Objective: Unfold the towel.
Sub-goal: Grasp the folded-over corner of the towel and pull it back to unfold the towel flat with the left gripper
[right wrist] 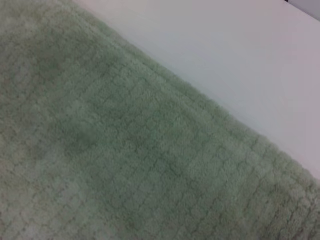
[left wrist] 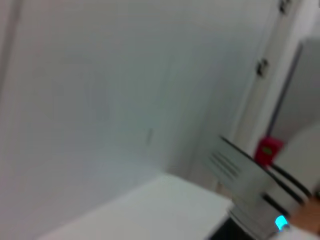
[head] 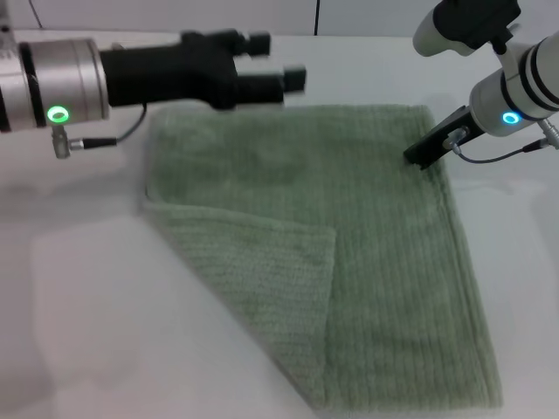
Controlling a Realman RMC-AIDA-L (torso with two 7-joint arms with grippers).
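Your towel (head: 384, 262) lies flat on the table (head: 79, 297), mostly spread, but the near-left corner is folded over onto the top in a triangle. Your left gripper (head: 272, 63) hovers above the far-left edge, fingers apart, holding nothing. Right gripper (head: 425, 150) sits down on the far-right edge; can't tell if it's apart or together.

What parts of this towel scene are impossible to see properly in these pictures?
- Towel: the folded-over flap hides what lies beneath.
- Left end effector: absent from the blurred left wrist view.
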